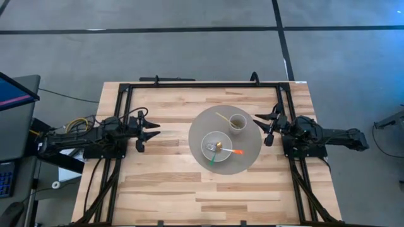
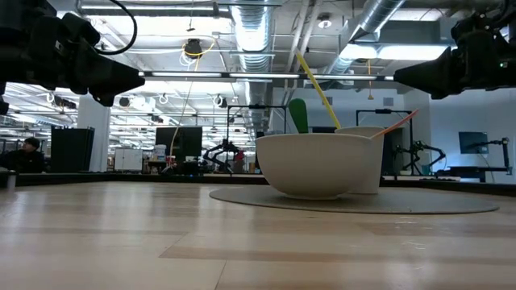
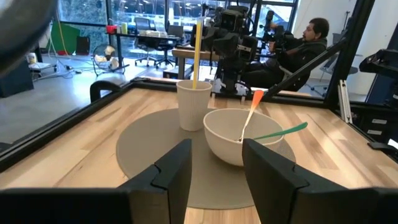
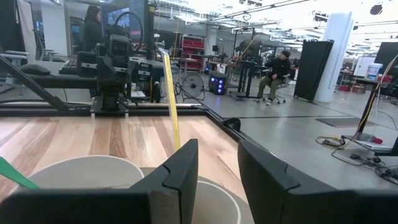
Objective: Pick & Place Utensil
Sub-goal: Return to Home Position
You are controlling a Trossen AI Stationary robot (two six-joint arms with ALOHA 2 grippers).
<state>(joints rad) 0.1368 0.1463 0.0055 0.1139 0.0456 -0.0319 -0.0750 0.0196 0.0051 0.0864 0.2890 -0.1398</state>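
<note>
A white bowl (image 1: 216, 146) sits on a round grey mat (image 1: 252, 154) at the table's middle; in it lie an orange-handled utensil (image 1: 235, 151) and a green-handled one (image 1: 212, 161), their handles leaning over the rim. A white cup (image 1: 237, 122) beside the bowl holds a yellow-handled utensil (image 1: 222, 116). My left gripper (image 1: 151, 133) hovers open left of the mat. My right gripper (image 1: 264, 129) hovers open at the mat's right edge, near the cup. In the left wrist view the bowl (image 3: 239, 134) and cup (image 3: 193, 104) stand ahead of the open fingers.
A black frame (image 1: 189, 85) runs around the table's far and side edges. Bare wood lies in front of the mat toward the near edge. People sit in the room beyond the table.
</note>
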